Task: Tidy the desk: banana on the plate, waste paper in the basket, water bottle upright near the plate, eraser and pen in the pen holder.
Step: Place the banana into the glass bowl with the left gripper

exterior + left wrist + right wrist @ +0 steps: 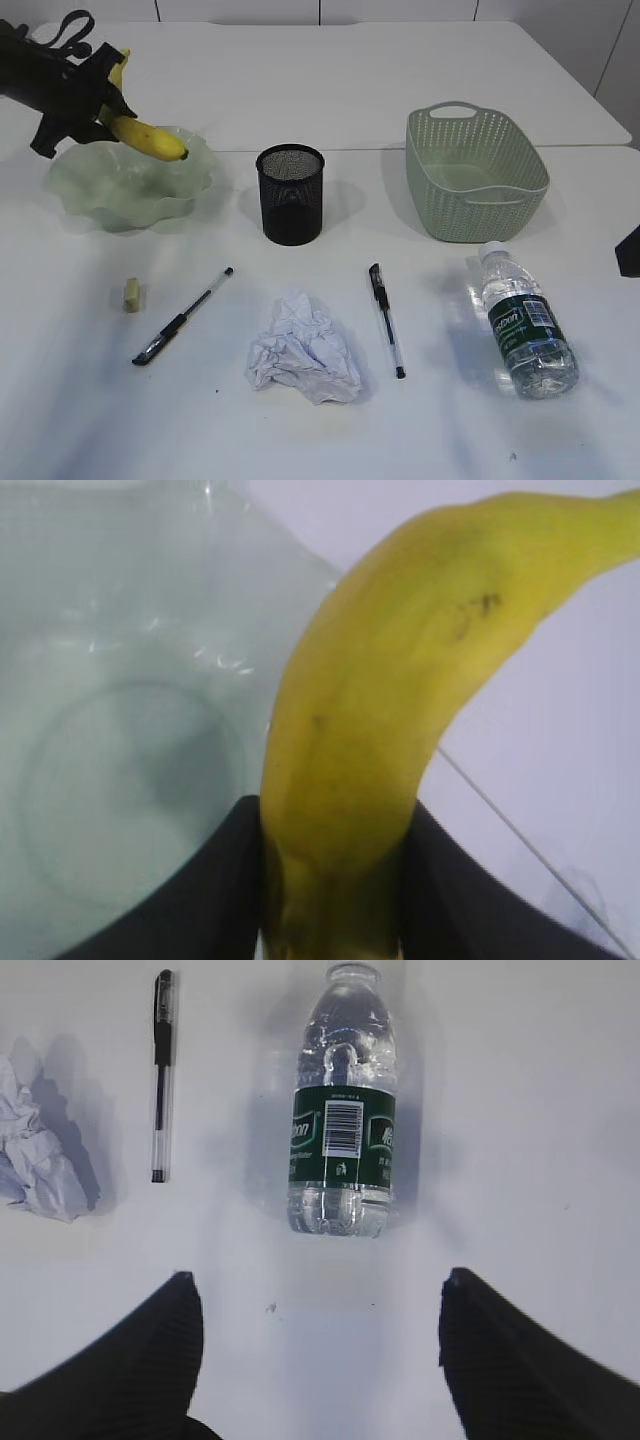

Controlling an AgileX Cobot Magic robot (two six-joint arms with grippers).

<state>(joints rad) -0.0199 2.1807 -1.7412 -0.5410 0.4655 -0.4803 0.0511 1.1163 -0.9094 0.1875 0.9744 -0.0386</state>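
My left gripper (108,108) is shut on the yellow banana (148,139) and holds it above the pale green wavy plate (80,190); the left wrist view shows the banana (370,730) between the jaws (335,880) over the plate (110,760). My right gripper (315,1290) is open and empty above the table, short of the lying water bottle (342,1110). The bottle (522,322) lies on its side at the right. Crumpled paper (303,350), two black pens (184,316) (387,318), a small eraser (131,294), the black mesh pen holder (290,192) and the green basket (474,170) are on the table.
A seam between two white tables runs behind the plate and basket. The right arm (629,250) barely shows at the right edge of the exterior view. The pen (161,1070) and paper (35,1150) lie left of the bottle in the right wrist view.
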